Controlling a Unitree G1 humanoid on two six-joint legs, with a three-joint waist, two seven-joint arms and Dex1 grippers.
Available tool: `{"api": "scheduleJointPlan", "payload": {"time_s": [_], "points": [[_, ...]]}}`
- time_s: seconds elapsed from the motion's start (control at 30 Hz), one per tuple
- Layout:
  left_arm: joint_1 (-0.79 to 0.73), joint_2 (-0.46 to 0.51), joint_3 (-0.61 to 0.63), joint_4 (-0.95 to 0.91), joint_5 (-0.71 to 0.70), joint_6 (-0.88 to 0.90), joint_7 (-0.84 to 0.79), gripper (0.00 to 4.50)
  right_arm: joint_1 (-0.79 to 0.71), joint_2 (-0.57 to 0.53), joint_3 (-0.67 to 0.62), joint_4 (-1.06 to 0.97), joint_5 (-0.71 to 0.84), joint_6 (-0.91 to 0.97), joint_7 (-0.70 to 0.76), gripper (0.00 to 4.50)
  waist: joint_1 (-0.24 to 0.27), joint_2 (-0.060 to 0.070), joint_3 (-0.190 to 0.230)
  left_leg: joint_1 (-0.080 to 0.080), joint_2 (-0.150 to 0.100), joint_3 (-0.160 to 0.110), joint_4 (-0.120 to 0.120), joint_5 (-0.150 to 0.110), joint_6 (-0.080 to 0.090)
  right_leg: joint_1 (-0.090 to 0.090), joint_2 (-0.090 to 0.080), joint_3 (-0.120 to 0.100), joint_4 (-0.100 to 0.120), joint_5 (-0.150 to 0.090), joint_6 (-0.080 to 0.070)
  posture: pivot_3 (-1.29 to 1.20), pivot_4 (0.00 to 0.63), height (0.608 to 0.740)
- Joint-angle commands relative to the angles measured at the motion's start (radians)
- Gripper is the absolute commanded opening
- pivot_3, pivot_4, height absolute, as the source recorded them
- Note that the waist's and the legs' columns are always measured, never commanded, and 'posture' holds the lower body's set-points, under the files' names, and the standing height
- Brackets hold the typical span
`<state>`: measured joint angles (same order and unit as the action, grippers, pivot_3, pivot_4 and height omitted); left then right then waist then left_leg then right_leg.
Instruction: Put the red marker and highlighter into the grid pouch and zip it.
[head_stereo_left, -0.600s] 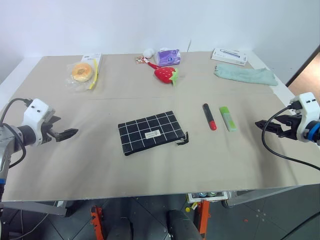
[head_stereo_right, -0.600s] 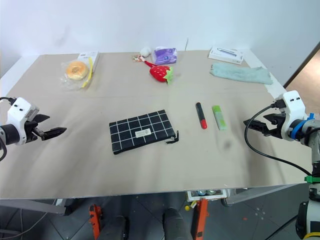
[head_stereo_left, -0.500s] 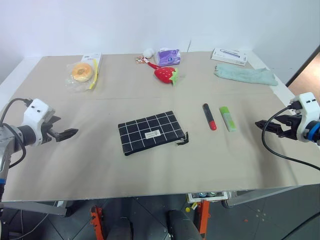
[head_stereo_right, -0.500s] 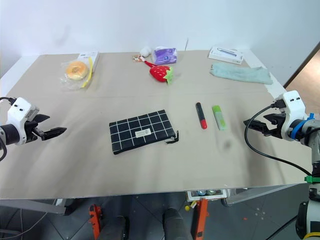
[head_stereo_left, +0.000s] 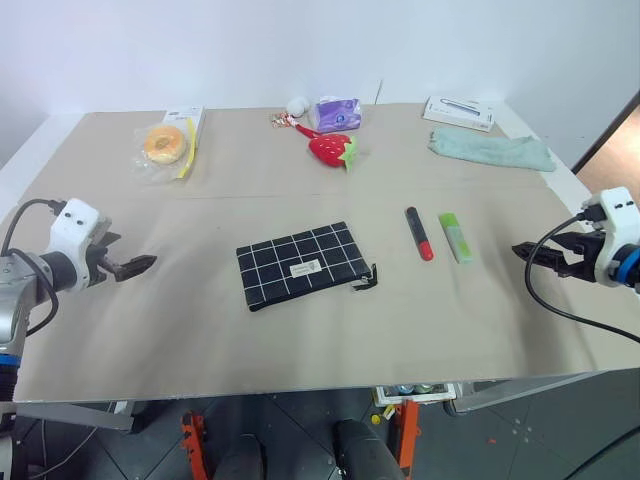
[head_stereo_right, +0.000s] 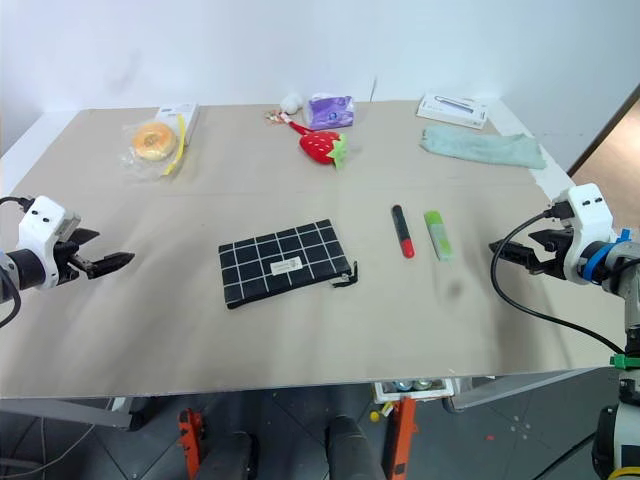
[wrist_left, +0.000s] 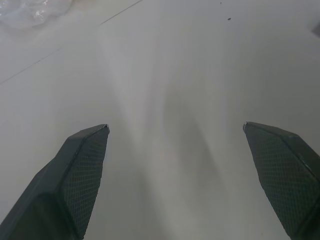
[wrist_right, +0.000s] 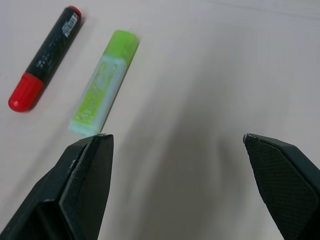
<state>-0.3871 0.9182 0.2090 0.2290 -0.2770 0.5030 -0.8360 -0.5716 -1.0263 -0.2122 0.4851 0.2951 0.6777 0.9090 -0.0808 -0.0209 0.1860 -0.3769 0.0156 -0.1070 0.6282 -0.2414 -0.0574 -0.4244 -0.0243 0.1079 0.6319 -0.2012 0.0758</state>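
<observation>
We found the grid pouch flat at table centre, zipped, cord at its 3 o'clock end. The red marker and highlighter lay side by side, apart, at the pouch's 3 o'clock. Left gripper at 9 o'clock, right gripper at 3 o'clock, both spread wide, empty.

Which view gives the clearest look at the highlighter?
The right wrist view: the highlighter lies close and large there, beside the red marker, ahead of the open right pincer. Both eye views show it small on the table, right of the marker; the left wrist view shows bare tabletop.
</observation>
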Motion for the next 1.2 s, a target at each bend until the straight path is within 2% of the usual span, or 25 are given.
{"api": "scheduleJointPlan", "payload": {"time_s": [0.03, 0.2, 0.3, 0.4, 0.43, 0.47, 0.5, 0.67, 0.7, 0.8, 0.9, 1.1, 1.2], "points": [[-0.029, 0.005, 0.009, 0.003, 0.006, -0.026, -0.001, 4.44, -0.002, -0.025, -0.053, -0.033, 0.015, -0.013, -0.004, 4.5, 0.0, 0.0, 0.0, 0.0, 0.0, 0.0, 0.0, 0.0, 0.0, 0.0, 0.0, 0.0, 0.0, 0.0, 0.0, 0.0, 0.15, 0.74], [-0.03, -0.007, 0.003, -0.007, 0.003, -0.036, -0.005, 4.44, -0.007, 0.012, -0.092, -0.082, 0.054, -0.03, -0.01, 4.5, 0.0, 0.0, 0.0, 0.0, 0.0, 0.0, 0.0, 0.0, 0.0, 0.0, 0.0, 0.0, 0.0, 0.0, 0.0, 0.0, 0.15, 0.74], [-0.018, -0.047, 0.029, -0.061, -0.063, -0.042, -0.036, 4.44, 0.007, 0.081, -0.133, -0.238, 0.14, -0.002, -0.009, 4.5, -0.002, 0.0, 0.0, 0.001, 0.001, 0.0, 0.0, 0.0, 0.0, 0.0, 0.0, 0.0, 0.001, 0.001, 0.0, 0.0, 0.15, 0.74], [-0.01, -0.113, 0.069, -0.13, -0.157, -0.009, -0.046, 4.44, 0.032, 0.176, -0.12, -0.42, 0.201, 0.061, -0.065, 4.5, -0.001, 0.0, 0.0, 0.001, 0.001, 0.0, 0.001, 0.0, 0.0, 0.0, 0.001, 0.0, 0.002, 0.001, 0.0, 0.0, 0.15, 0.74], [0.001, -0.137, 0.077, -0.158, -0.188, 0.001, -0.051, 4.5, 0.036, 0.219, -0.106, -0.481, 0.218, 0.083, -0.095, 3.98, -0.001, 0.0, 0.0, 0.001, 0.001, 0.0, 0.002, 0.0, 0.0, 0.0, 0.001, 0.0, 0.002, 0.001, 0.0, 0.0, 0.15, 0.74], [0.014, -0.158, 0.079, -0.186, -0.212, 0.005, -0.059, 4.5, 0.038, 0.265, -0.088, -0.537, 0.231, 0.104, -0.13, 3.73, -0.001, 0.0, 0.0, 0.0, 0.001, 0.0, 0.002, 0.0, 0.0, 0.0, 0.001, 0.0, 0.003, 0.001, 0.0, 0.0, 0.15, 0.74], [0.027, -0.172, 0.079, -0.206, -0.227, 0.004, -0.065, 4.5, 0.039, 0.302, -0.075, -0.578, 0.24, 0.123, -0.159, 3.25, -0.001, -0.001, 0.0, 0.0, 0.001, 0.0, 0.003, 0.0, 0.0, 0.0, 0.001, 0.0, 0.003, 0.001, 0.0, 0.0, 0.15, 0.74], [0.075, -0.239, 0.027, -0.27, -0.227, -0.054, -0.072, 4.5, 0.027, 0.531, 0.107, -0.711, 0.181, 0.157, -0.347, 0.51, 0.0, -0.001, 0.0, 0.001, 0.001, 0.0, 0.004, 0.0, 0.0, 0.0, 0.001, 0.0, 0.004, 0.001, -0.001, 0.0, 0.15, 0.74], [0.079, -0.249, 0.011, -0.272, -0.215, -0.071, -0.074, 4.5, 0.029, 0.581, 0.146, -0.707, 0.161, 0.147, -0.382, 0.11, 0.0, -0.001, -0.001, 0.001, 0.001, 0.0, 0.005, 0.0, 0.0, 0.0, 0.001, 0.0, 0.004, 0.001, -0.001, 0.0, 0.15, 0.74], [0.076, -0.264, -0.03, -0.265, -0.179, -0.136, -0.083, 4.5, 0.044, 0.691, 0.245, -0.639, 0.072, 0.079, -0.464, 0.04, 0.0, -0.001, -0.001, 0.001, 0.001, 0.0, 0.005, 0.001, -0.001, 0.0, 0.001, 0.0, 0.005, 0.002, -0.002, 0.0, 0.15, 0.74], [0.063, -0.273, -0.044, -0.25, -0.167, -0.183, -0.098, 4.5, 0.046, 0.772, 0.271, -0.545, 0.007, 0.02, -0.548, 0.04, 0.003, -0.002, -0.001, 0.001, 0.001, 0.0, 0.005, 0.001, -0.001, 0.0, 0.001, 0.0, 0.005, 0.002, -0.002, 0.0, 0.15, 0.74], [0.046, -0.247, -0.082, -0.231, -0.117, -0.251, -0.146, 4.5, 0.037, 0.804, 0.294, -0.422, -0.073, 0.04, -0.62, 0.04, 0.003, -0.002, -0.002, 0.0, 0.001, 0.0, 0.005, 0.0, -0.001, 0.0, 0.001, 0.0, 0.004, 0.002, -0.002, 0.0, 0.15, 0.74], [0.027, -0.221, -0.128, -0.167, 0.012, -0.433, -0.152, 4.5, 0.044, 0.799, 0.309, -0.418, -0.082, 0.092, -0.616, 0.04, 0.004, -0.003, -0.002, 0.002, 0.001, 0.0, 0.005, 0.001, -0.001, 0.001, 0.002, 0.0, 0.004, 0.002, -0.002, 0.0, 0.15, 0.74]]}}
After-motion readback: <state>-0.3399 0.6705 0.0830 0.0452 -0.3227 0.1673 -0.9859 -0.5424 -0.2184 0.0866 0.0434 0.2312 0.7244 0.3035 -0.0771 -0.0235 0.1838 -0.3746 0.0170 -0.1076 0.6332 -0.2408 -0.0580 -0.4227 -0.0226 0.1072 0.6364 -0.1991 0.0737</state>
